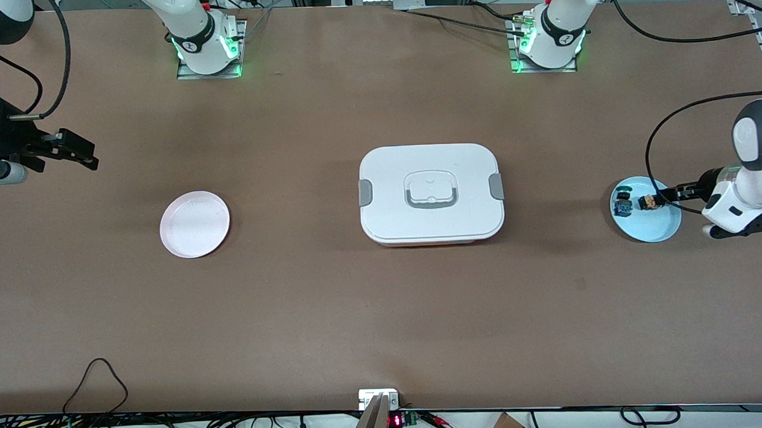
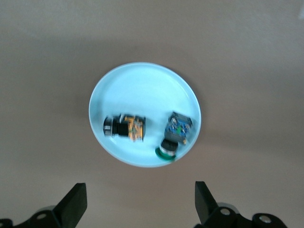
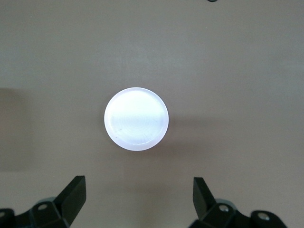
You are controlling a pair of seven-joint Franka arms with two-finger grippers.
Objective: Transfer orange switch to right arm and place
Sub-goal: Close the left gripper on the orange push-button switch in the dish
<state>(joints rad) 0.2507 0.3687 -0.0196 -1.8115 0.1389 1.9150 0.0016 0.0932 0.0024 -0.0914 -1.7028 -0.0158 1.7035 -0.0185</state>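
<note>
The orange switch (image 1: pixel 648 202) (image 2: pixel 126 127) lies on its side on a light blue plate (image 1: pixel 657 230) (image 2: pixel 137 85) at the left arm's end of the table. A small blue-and-green component (image 1: pixel 621 204) (image 2: pixel 176 133) lies beside it on the same plate. My left gripper (image 1: pixel 670 195) (image 2: pixel 140 202) hangs open over the table at the plate's edge, holding nothing and clear of the switch. My right gripper (image 1: pixel 80 153) (image 3: pixel 139 199) hangs open and empty above the right arm's end of the table, near a pale pink plate (image 1: pixel 194 223) (image 3: pixel 136 118).
A white lidded box (image 1: pixel 431 193) with grey clips and a handle sits in the middle of the table between the two plates. Cables trail along the table edge nearest the front camera.
</note>
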